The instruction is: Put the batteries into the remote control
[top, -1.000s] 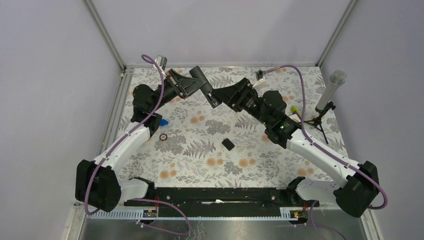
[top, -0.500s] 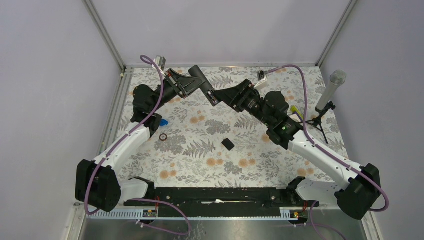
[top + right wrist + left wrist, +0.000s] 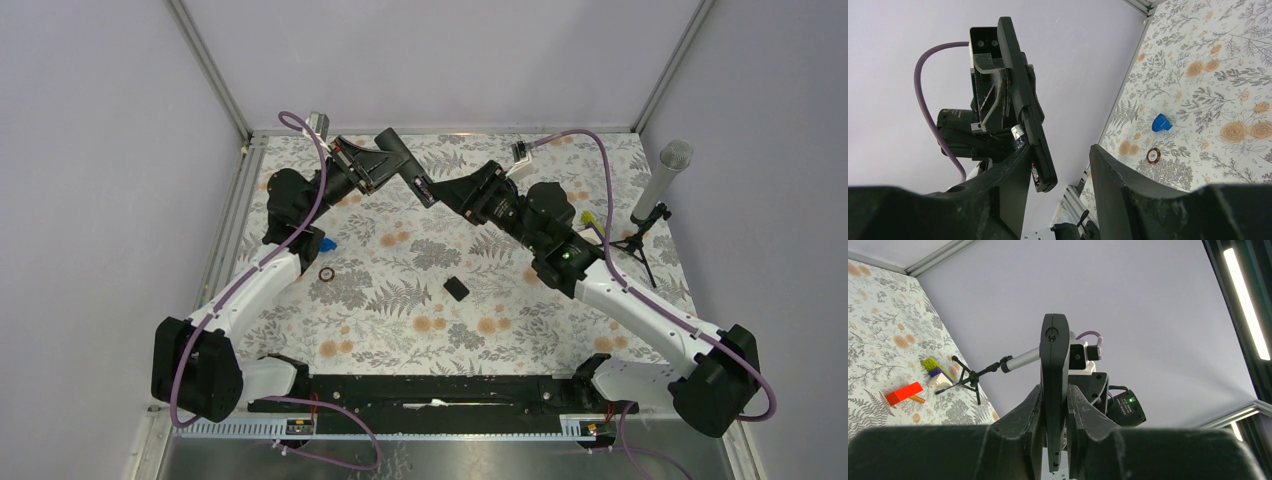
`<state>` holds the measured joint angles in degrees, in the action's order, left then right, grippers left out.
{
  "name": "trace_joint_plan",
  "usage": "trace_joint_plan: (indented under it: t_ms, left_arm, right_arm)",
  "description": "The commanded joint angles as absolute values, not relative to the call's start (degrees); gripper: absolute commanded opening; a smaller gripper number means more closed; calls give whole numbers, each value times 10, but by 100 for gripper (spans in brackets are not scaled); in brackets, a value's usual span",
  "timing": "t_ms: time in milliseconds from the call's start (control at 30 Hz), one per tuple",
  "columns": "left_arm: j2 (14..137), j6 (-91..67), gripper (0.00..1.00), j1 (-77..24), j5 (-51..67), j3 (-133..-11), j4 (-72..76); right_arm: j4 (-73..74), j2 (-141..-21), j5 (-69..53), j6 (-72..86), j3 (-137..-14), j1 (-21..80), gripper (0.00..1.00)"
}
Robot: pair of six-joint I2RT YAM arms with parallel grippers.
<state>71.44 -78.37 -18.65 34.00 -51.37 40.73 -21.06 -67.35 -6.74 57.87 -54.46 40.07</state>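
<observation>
Remote control hangs in the air above the far part of the desk, pinched in the left tool. From above it reads as a slanted black bar with its open slot showing, with the right tool close to its nearer end. The small black back cover lies apart, flat on the floral cloth near the middle of the desk.

Seen from the left wrist, the bar stands edge-on and upright, its two fingers pressed against its flat sides. Behind it that camera catches the microphone on its stand, a red block on the desk, and part of the other arm with a green light.

The right wrist shows the bar's open back most clearly. A battery sits there, its silvery end gleaming against the black. Something small and dark lies lower in the slot, too small to name. The right tool's fingers are spread wide with nothing between them; the bar's lower end is just beside one finger, contact unclear. A blue piece and a ring lie on the desk beyond.
</observation>
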Motion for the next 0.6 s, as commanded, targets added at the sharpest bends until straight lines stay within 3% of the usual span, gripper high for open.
trace_joint_plan:
  t_ms: [0, 433, 567]
  left_arm:
    - [716, -787, 0, -187, 324, -520, 446]
    - [719, -782, 0, -187, 327, -517, 447]
    - [715, -776, 0, -187, 327, -514, 444]
  right_arm:
    - [-220, -683, -74, 582, -548, 397, 53]
    - [-219, -678, -65, 574, -541, 397, 49]
    - [-209, -671, -53, 575, -551, 397, 57]
